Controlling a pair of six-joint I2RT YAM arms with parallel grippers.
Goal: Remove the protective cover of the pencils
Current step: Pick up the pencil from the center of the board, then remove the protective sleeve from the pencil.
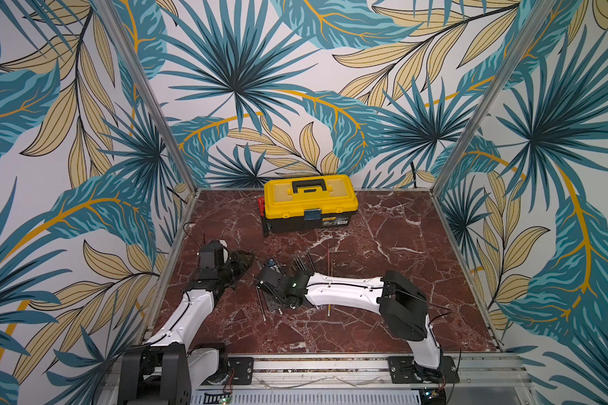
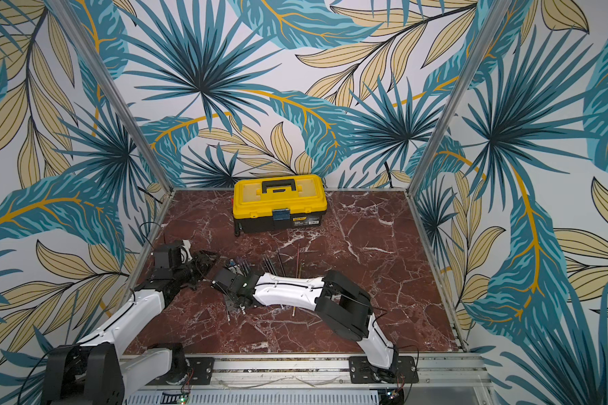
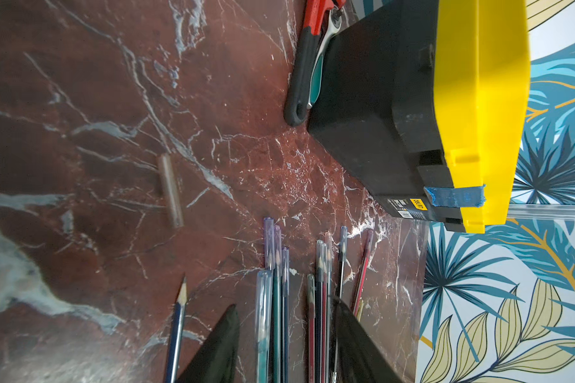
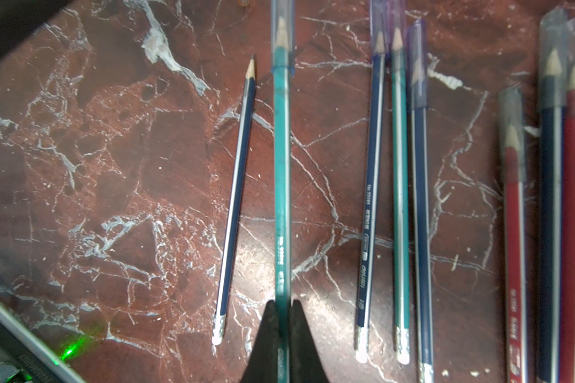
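Holding the long green wooden pencil [image 4: 282, 172] tight over the red marble desk [image 4: 113, 172], the right pincer [image 4: 283, 303] offers its tip. The small clear plastic cap [image 4: 282, 33] is on it. Next, the left pincer [image 3: 286, 303], now part open, should pinch that cap and pull straight.

1. Toolbox [image 1: 309, 201]: yellow lid, black base and handle, lid down, at the back of the counter [image 1: 401, 280].
2. Blue tape [image 3: 455, 196] across its front latch.
3. Red-and-black tool [image 3: 304, 73] lying just beside the toolbox's left end.
4. Counter: red-brown marble with white veins.
5. Walls [image 1: 239, 87]: teal and beige leaf print, with metal posts [image 1: 150, 98] at the back corners.
6. Metal rail [image 1: 313, 366] along the front edge.
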